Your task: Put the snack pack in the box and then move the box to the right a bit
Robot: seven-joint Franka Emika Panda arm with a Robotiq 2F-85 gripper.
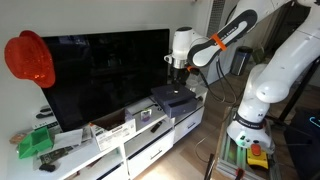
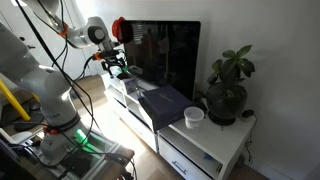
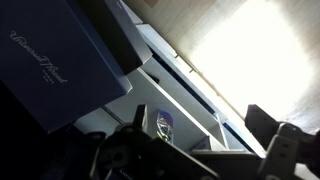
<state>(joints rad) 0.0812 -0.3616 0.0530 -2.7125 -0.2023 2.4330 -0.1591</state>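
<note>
My gripper [image 1: 178,76] hangs beside the flat blue-grey case [image 1: 171,100] on the white TV cabinet; it also shows in an exterior view [image 2: 118,68]. In the wrist view its dark fingers [image 3: 205,135] stand wide apart with nothing between them. A small blue printed snack pack [image 3: 162,125] stands on the white cabinet top just beside one finger, below the case [image 3: 60,60]. A small whitish box with dark print on its side [image 1: 120,129] sits further along the cabinet, away from the gripper. I cannot make out the box in the wrist view.
A large dark TV [image 1: 110,75] stands behind the cabinet [image 1: 150,145]. A red hat [image 1: 30,58] hangs at one end above a green object [image 1: 35,143]. A white cup [image 2: 194,117] and a potted plant [image 2: 230,90] stand at the other end.
</note>
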